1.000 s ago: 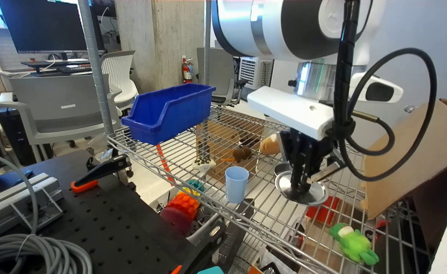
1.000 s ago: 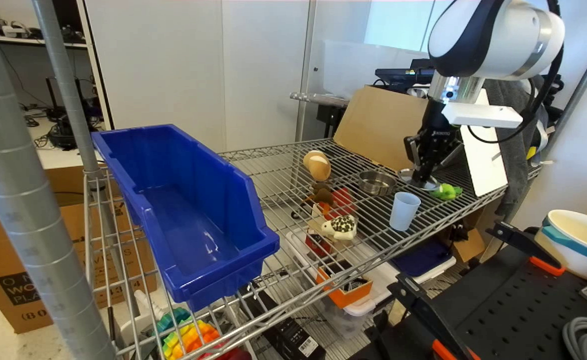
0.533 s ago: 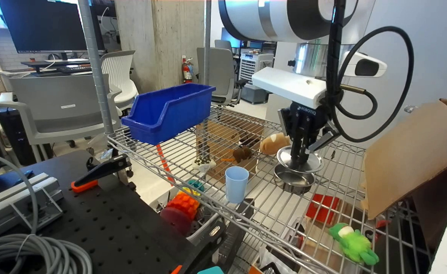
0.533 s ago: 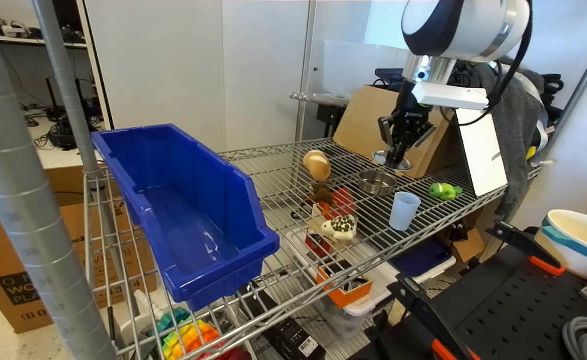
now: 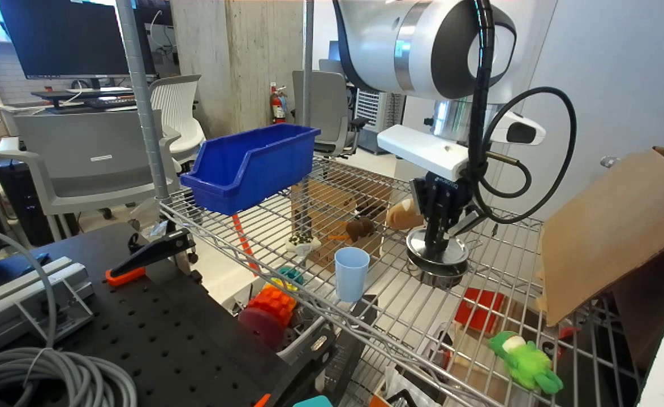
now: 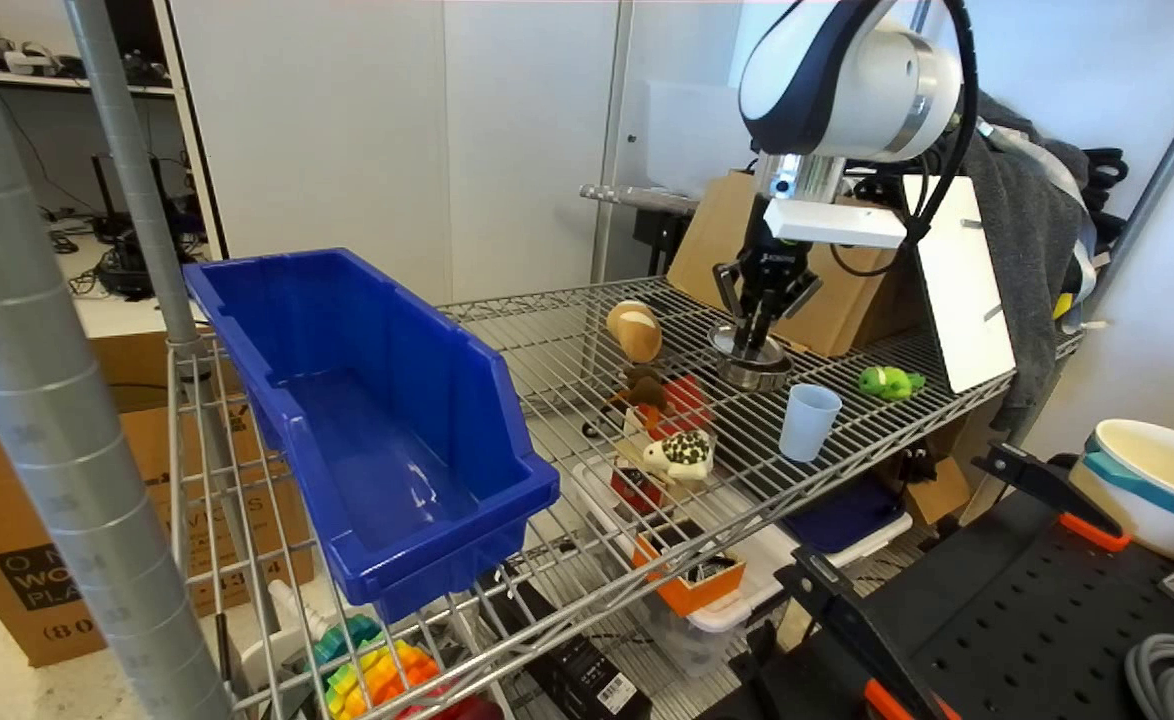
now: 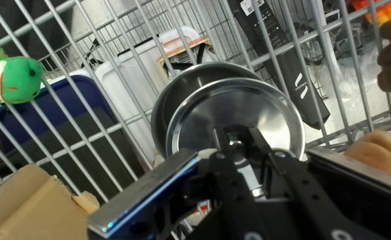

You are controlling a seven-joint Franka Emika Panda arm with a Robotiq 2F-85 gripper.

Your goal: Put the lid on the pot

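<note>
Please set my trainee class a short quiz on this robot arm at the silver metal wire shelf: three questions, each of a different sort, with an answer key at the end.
1. Short answer: what is the black two-fingered gripper holding?

2. Multiple choice: which of these is nearest the small round steel pot in both exterior views?
A. the long open blue plastic bin
B. the tapered light blue plastic cup
C. the coiled grey cable

3. True or false: in the wrist view, none of the pot's inside shows.

Key
1. The round flat silver metal lid.
2. B.
3. False: a crescent of the pot's inside shows beyond the lid's rim.
</note>
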